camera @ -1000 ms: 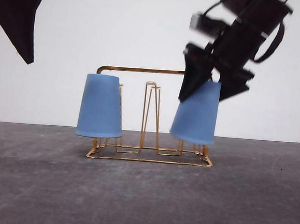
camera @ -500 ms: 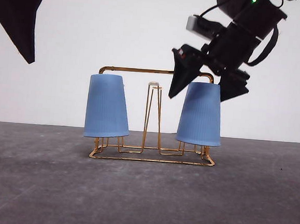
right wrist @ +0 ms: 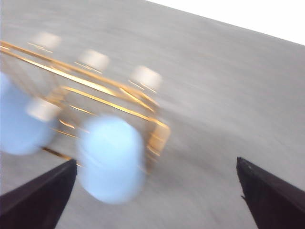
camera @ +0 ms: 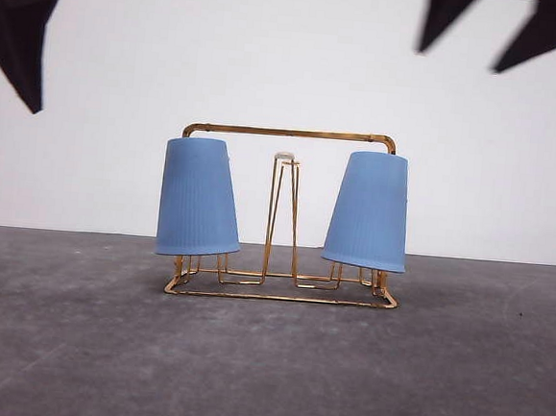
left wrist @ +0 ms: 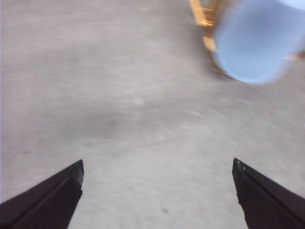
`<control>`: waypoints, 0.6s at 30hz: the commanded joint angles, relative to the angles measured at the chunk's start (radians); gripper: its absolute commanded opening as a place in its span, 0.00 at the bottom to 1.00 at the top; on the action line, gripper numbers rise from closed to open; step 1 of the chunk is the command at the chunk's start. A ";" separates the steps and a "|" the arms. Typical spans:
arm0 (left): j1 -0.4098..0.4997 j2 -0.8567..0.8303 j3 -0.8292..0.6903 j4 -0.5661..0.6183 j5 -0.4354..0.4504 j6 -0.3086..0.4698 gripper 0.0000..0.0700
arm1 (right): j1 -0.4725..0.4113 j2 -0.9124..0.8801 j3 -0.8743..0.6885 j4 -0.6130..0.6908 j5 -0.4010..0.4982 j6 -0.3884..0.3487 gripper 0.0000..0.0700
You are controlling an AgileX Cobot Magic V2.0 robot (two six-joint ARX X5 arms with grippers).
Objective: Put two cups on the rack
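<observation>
- Cups: the right gripper, at the front view's upper right, has its jaws spread and empty, well above the right cup.
- The left gripper is spread and empty too; in the front view one dark finger shows at the upper left, well apart from the left cup.
- Both cups are light blue, tapered and finely ribbed, standing mouth-down on the rack, each leaning slightly outward.
- The rack is gold wire, mid-frame, with an arched top bar behind the cups and a white-tipped prong bare between them.
- It stands on a grey table before a white wall.
</observation>
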 commanded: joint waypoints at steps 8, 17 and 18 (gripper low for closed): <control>0.048 0.009 0.008 0.014 0.009 0.018 0.85 | -0.064 -0.295 -0.301 -0.032 0.010 0.124 1.00; 0.048 0.009 0.008 0.011 0.012 0.015 0.63 | -0.064 -0.335 -0.316 -0.060 0.019 0.144 0.61; 0.048 0.009 0.008 0.010 0.012 0.017 0.32 | -0.064 -0.335 -0.316 -0.060 0.017 0.139 0.26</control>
